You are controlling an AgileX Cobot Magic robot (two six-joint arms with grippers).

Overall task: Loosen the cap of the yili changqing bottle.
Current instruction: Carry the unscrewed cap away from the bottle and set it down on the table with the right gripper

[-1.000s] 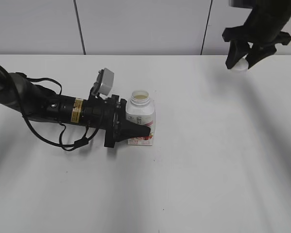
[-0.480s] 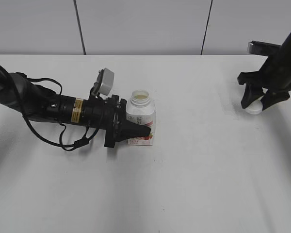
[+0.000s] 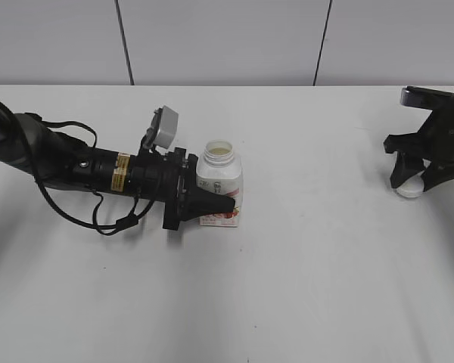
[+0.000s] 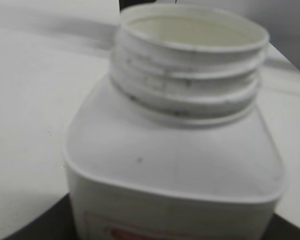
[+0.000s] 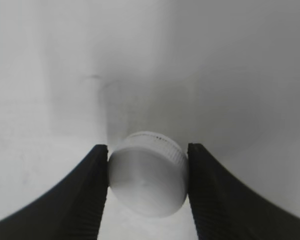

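Exterior view: bottle (image 3: pixel 219 185) label unreadable.

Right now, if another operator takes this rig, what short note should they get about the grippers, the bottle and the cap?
Left gripper: shut on the bottle, which stands upright on the table, neck open.
Right gripper: shut on the cap, low over the table at the far right; contact with the table is unclear.
Done: cap is fully off, so loosening is complete.
Left: release the cap, then let go of the bottle.
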